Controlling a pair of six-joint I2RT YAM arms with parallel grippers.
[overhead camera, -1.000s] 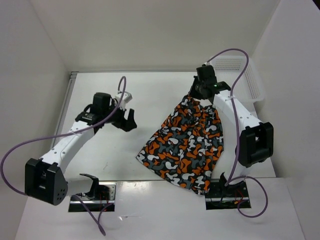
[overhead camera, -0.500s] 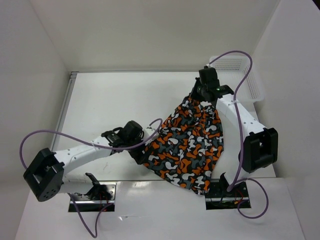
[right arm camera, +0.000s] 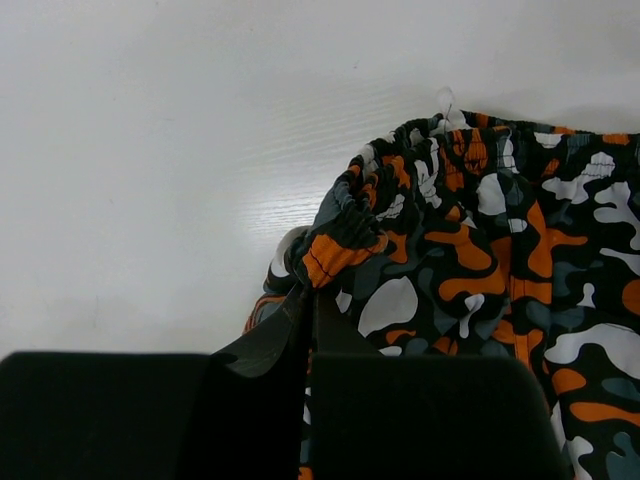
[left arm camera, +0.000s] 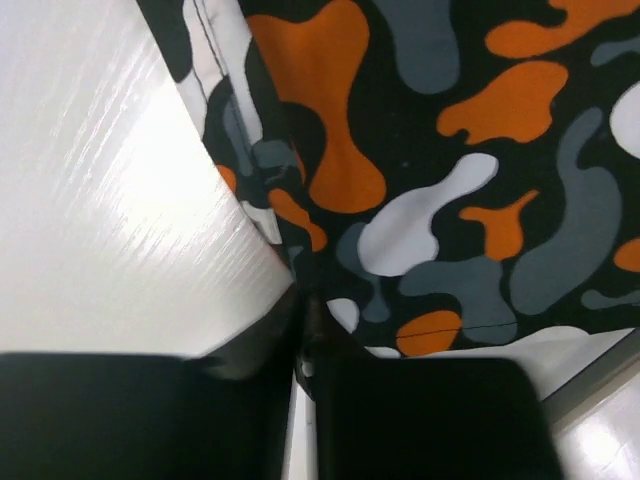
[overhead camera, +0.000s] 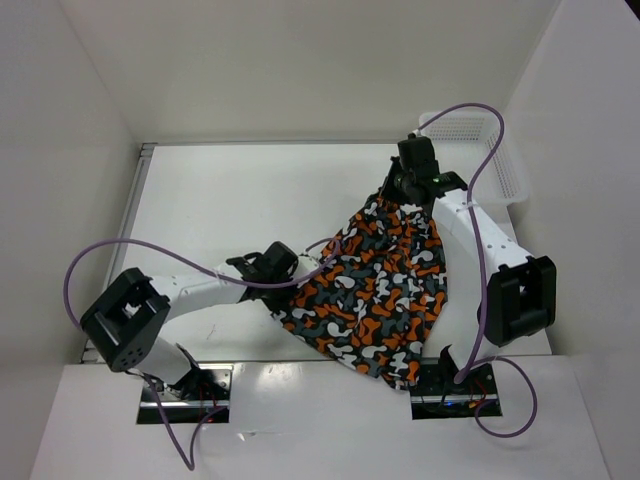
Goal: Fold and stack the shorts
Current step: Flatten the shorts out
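The camouflage shorts (overhead camera: pixel 385 290) lie spread on the right half of the white table (overhead camera: pixel 220 200), reaching its near edge. My left gripper (overhead camera: pixel 290 287) is low at their left corner. In the left wrist view its jaws (left arm camera: pixel 303 300) stand nearly together with the hem of the shorts (left arm camera: pixel 430 150) pinched between them. My right gripper (overhead camera: pixel 400 195) is at the far end of the shorts. In the right wrist view it (right arm camera: pixel 312 290) is shut on the gathered waistband of the shorts (right arm camera: pixel 500 250).
A white mesh basket (overhead camera: pixel 480 140) stands at the back right corner, just behind the right arm. White walls close in the table on the left, back and right. Purple cables loop from both arms.
My left arm swung from the table's left middle down and right to the shorts' left corner, and its jaws closed on the hem. The right gripper stayed on the waistband.
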